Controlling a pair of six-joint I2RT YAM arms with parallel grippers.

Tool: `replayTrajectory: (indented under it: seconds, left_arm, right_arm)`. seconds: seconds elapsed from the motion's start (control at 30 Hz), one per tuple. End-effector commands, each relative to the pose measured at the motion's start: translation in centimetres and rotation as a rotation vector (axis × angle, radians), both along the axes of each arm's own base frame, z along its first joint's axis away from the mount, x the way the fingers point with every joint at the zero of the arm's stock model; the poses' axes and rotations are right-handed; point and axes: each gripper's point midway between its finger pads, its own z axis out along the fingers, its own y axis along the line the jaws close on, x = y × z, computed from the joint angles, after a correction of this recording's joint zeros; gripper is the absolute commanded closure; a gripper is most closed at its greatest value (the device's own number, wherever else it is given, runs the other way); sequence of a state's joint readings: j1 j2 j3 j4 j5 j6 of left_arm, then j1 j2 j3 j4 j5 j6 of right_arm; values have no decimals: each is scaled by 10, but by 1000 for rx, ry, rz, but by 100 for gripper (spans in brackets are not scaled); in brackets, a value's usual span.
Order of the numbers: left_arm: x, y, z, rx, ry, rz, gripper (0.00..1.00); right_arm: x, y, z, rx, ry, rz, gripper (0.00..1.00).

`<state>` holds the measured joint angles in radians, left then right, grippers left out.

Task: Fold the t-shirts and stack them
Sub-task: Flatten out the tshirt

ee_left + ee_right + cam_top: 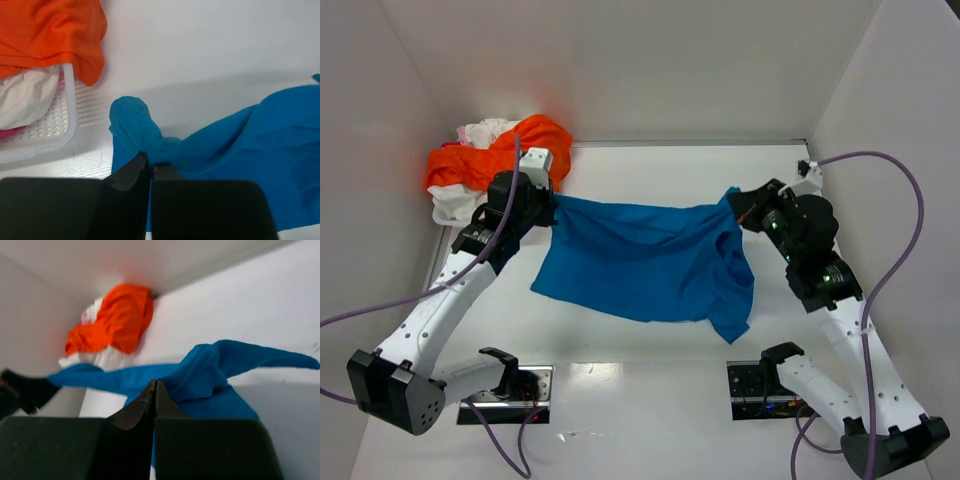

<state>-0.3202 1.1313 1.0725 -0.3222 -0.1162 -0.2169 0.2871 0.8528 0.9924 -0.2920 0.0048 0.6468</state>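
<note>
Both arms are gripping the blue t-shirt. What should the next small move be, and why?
Probably draw the two arms a little further apart. The left fingers and right fingers are shut on opposite ends of the blue t-shirt, but it sags rumpled onto the table, bunched on its right side. It likely needs smoothing before folding.

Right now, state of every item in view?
blue shirt: unfolded, stretched between both grippers
orange shirt: crumpled, draped over the basket
white shirt: crumpled, in the basket
basket: upright, holding shirts
left gripper: shut on the blue shirt's left end
right gripper: shut on the blue shirt's right end
</note>
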Motion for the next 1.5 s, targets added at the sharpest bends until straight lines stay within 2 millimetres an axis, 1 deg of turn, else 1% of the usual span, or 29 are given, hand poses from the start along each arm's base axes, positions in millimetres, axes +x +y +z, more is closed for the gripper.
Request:
replayTrajectory:
  seconds: [0.0,0.03,0.07,0.1,0.13,0.17,0.2,0.23,0.33,0.37,0.43,0.47,0.5,0.57,0.63,0.67,0.7,0.8,0.83,0.9,0.93,1.0,1.07,1.1,1.2,1.27,1.3,1.37,1.47]
  left_arm:
    - [-7,1,17,-41,-40,3,100]
    - [-7,1,17,-41,-41,3,100]
    - [-9,2,17,-42,-42,3,100]
    - [-10,2,17,-42,-42,3,100]
    - [-10,2,17,-42,-42,3,100]
    - [-10,2,17,-42,-42,3,100]
    - [-10,2,17,-42,-42,3,100]
    - [-10,1,17,-45,-41,-6,100]
    - [-10,1,17,-45,-41,-6,100]
    - [-11,-1,12,-45,-29,-14,100]
    - [-13,0,15,-48,-38,-14,100]
    - [-13,0,10,-46,-29,-14,100]
    - [-14,-1,10,-41,-30,-26,100]
    - [-14,-1,6,-38,-21,-26,100]
    - [-14,-1,6,-38,-21,-26,100]
    - [-14,-1,6,-38,-21,-26,100]
    - [-14,-1,4,-38,-21,-26,100]
    - [-14,-1,4,-30,-23,-30,100]
    - [-11,-2,2,-30,-22,-30,100]
    - [-10,-2,-2,-26,-10,-30,100]
    - [-10,-2,-2,-26,-10,-30,100]
    - [-9,-4,-5,-27,0,-38,100]
    - [-9,-4,-5,-27,0,-38,100]
    - [-8,-4,-8,-24,9,-38,100]
    - [-8,-4,-8,-16,7,-42,100]
    - [-6,-4,-11,-14,16,-42,100]
    - [-6,-4,-11,-14,16,-42,100]
    - [-7,-4,-15,-11,24,-41,100]
    - [-6,-4,-18,-8,33,-41,100]
  right_arm:
    - [-36,17,-91,-33,271,154,100]
    - [-43,22,-102,-16,301,186,98]
    - [-57,30,-126,-4,364,253,92]
    - [-65,32,-136,-1,398,272,57]
    - [-71,32,-138,2,401,282,49]
    - [-73,28,-141,4,410,260,46]
    - [-73,26,-137,11,396,244,40]
    - [-74,25,-131,28,377,226,23]
    - [-59,16,-118,44,340,143,18]
    - [-53,16,-126,33,373,127,3]
    - [-40,14,-137,16,400,94,1]
    - [-31,16,-139,9,393,98,1]
    - [-22,18,-153,-12,426,100,0]
    - [-5,19,-157,-36,397,89,0]
    - [11,14,-170,-77,410,48,0]
    - [21,12,-165,-92,396,34,0]
    - [29,12,-179,-128,426,32,0]
    - [46,15,-187,-177,439,50,0]
    - [51,16,-202,-188,483,51,0]
    - [62,16,-205,-207,485,39,0]
    - [67,17,-218,-212,504,39,0]
    - [80,19,-217,-236,485,21,3]
    - [89,29,-230,-281,507,22,8]
    - [94,27,-235,-292,517,9,9]
    - [104,33,-258,-337,567,22,9]
    - [111,35,-261,-372,570,24,9]
    - [111,40,-271,-383,588,36,9]
    - [114,43,-274,-394,591,33,13]
    - [118,42,-280,-405,605,25,13]
